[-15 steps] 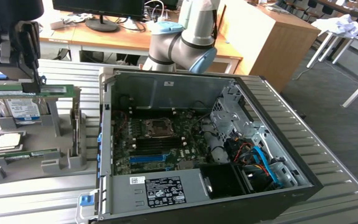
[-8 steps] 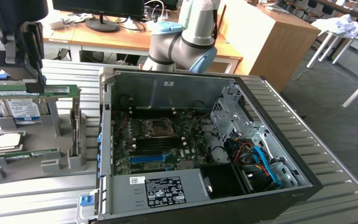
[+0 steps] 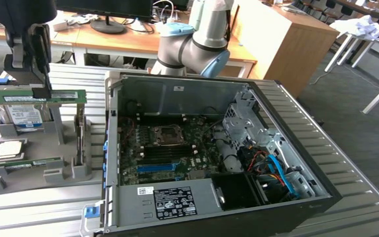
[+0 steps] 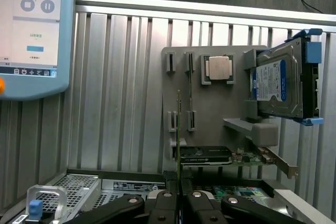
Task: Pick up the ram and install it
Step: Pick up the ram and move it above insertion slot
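Note:
The ram (image 3: 37, 96) is a long green stick with a pale label, held level in the air above the grey parts holder (image 3: 71, 173) at the exterior view's left. My black gripper (image 3: 41, 90) comes down from above and is shut on the stick's top edge. In the wrist view the ram (image 4: 178, 129) appears edge-on as a thin line running out from between my fingertips (image 4: 164, 203), with my gripper (image 4: 180, 195) clamped on it. The open computer case (image 3: 196, 79) lies to the exterior view's right, its motherboard memory slots (image 3: 164, 154) uncovered.
The holder also carries a blue-labelled hard drive (image 3: 22, 116), a square silver processor (image 3: 9, 148) and another green board (image 3: 25, 163). A teach pendant (image 4: 31, 30) lies on the slatted metal table (image 3: 31, 207). The arm's base (image 3: 193, 47) stands behind the case.

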